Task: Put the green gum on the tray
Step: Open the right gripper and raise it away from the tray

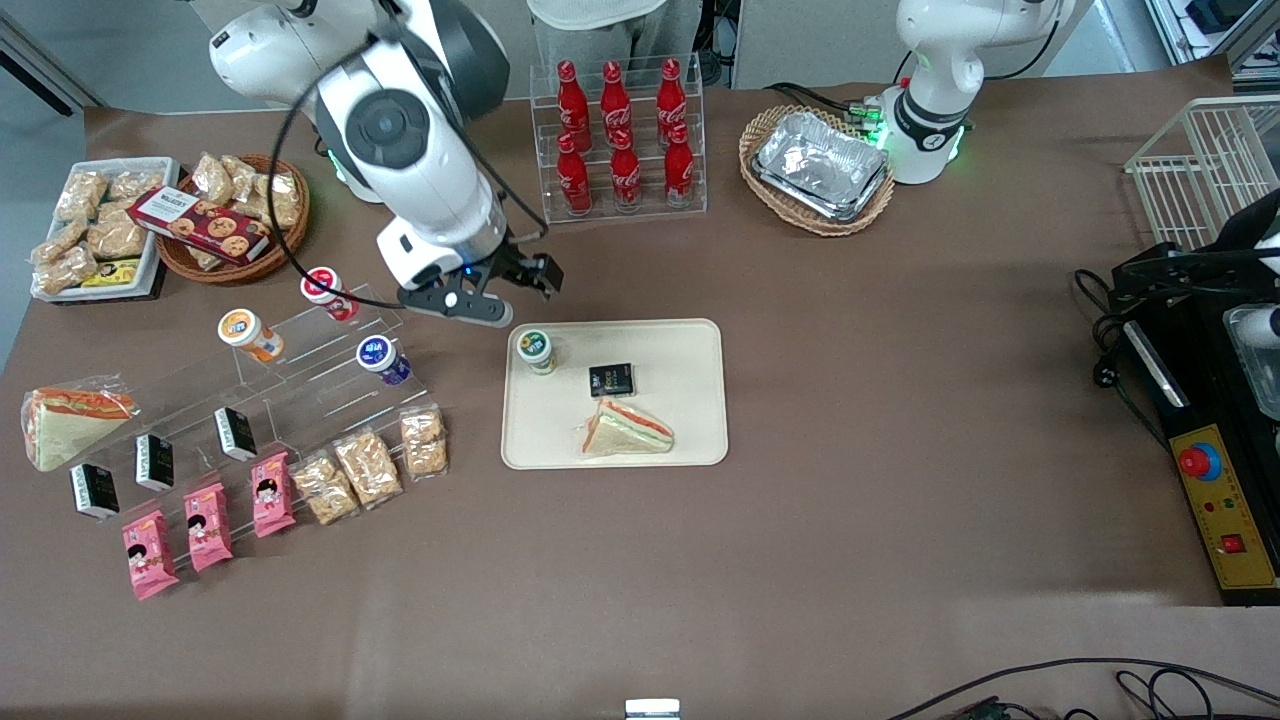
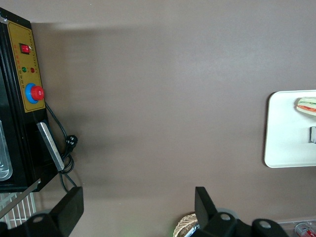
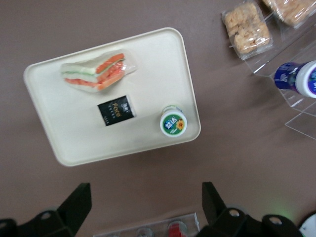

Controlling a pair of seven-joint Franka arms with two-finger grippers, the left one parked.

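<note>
Looks basically done here. Green gum (image 1: 536, 350) standing upright on the tray (image 1: 690, 440), tucked in the corner closest to the clear stepped rack (image 1: 330, 375), probably the shortest drop from there. Sharing the tray with a black packet (image 1: 611, 379) and a wrapped sandwich (image 1: 627, 429), touching neither. Gripper (image 1: 500, 290) hanging above the worktop (image 1: 850, 560) just off that corner, fingers spread wide, holding nothing.
</note>
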